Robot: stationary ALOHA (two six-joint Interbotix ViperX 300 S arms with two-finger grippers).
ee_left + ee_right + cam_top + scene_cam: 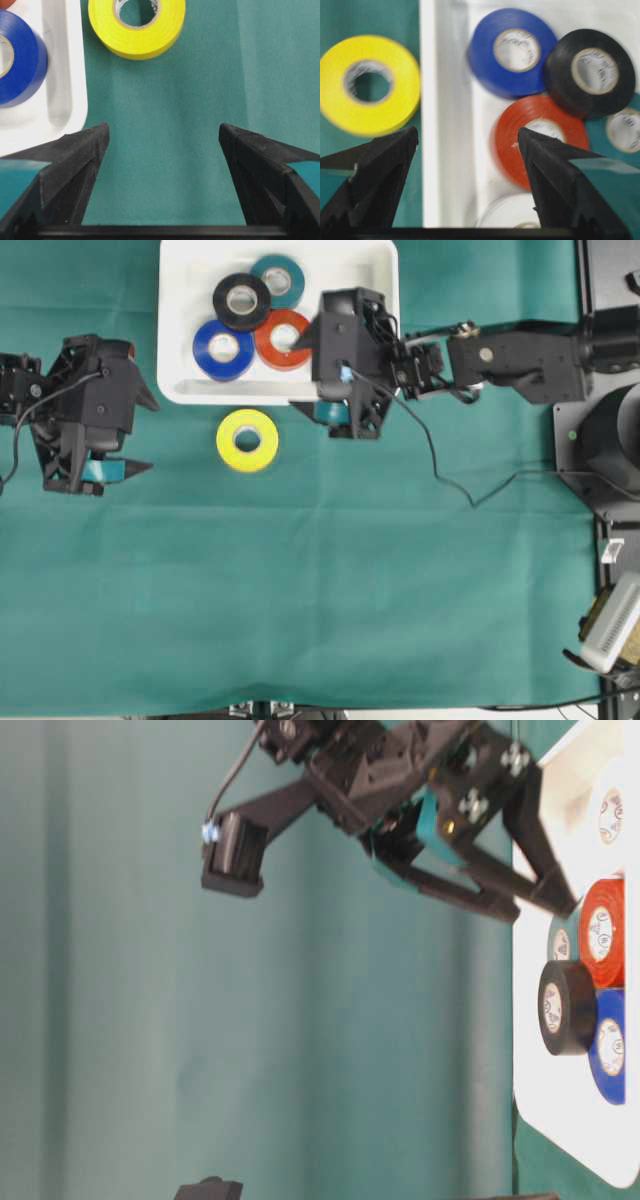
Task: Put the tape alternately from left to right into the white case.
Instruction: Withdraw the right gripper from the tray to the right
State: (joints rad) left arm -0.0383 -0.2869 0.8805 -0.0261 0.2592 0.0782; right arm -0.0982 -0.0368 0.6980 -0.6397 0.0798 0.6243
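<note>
Hovering pincers: the right gripper [318,375] hangs over the near rim of the white case, jaws spread wide and empty; the left gripper [148,432] sits well off to the case's left, jaws likewise apart, holding nothing.
Landmark: the large shallow white plastic case [180,300] with rounded corners and a raised rim, at the far edge of the cloth.
Done so far: inside the case lie the glossy black ring of tape [241,301], the teal ring [278,280], the blue ring [222,349] and the orange-red ring [283,339], crowded together and touching; the black one rests partly atop its neighbours.
White roll: a pale white ring [512,212] shows inside the case beneath the right gripper in the right wrist view, hidden from overhead.
Left to do: the yellow ring of tape [247,440] lies flat on the cloth just outside the case's near rim; I judge it the last roll.
Progress: five of six in, by my reading.
Surroundings: green tablecloth [320,590]; a black cable [440,465] trails from the right arm across the cloth.
In the way: nothing lies on the yellow ring; the raised rim stands between it and the case floor, and the packed rolls leave room mainly at the case's far side.
</note>
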